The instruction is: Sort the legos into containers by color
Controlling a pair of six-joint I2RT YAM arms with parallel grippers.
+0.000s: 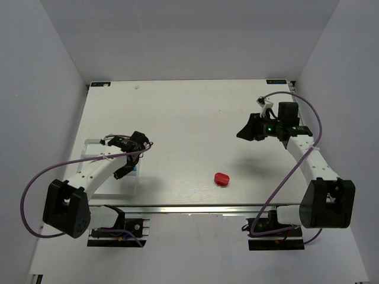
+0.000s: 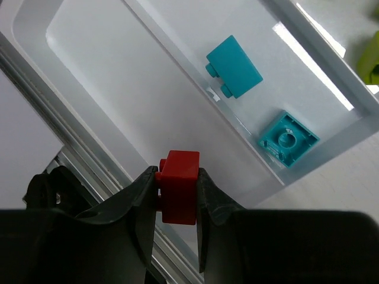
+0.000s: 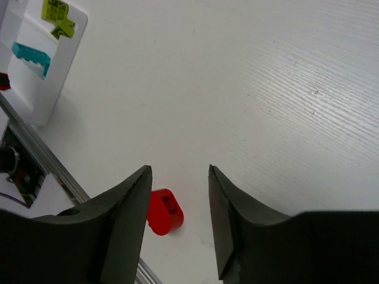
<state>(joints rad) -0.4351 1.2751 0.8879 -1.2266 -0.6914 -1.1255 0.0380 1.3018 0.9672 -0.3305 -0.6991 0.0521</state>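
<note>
The left gripper (image 2: 177, 190) holds a small red brick (image 2: 179, 177) tight. The brick hangs right over the bare slot of the tray (image 2: 100, 83), beside the slot with two cyan bricks (image 2: 234, 66). The round red piece (image 1: 222, 178) lies on the counter (image 1: 177, 118), nearer the partly open right gripper (image 3: 177, 177).

White table (image 1: 189, 118) - only two things sit straight on it: the divided tray (image 3: 57, 74) by the near left edge, and a rounded red lego (image 1: 222, 178) well off to the tray's right.
</note>
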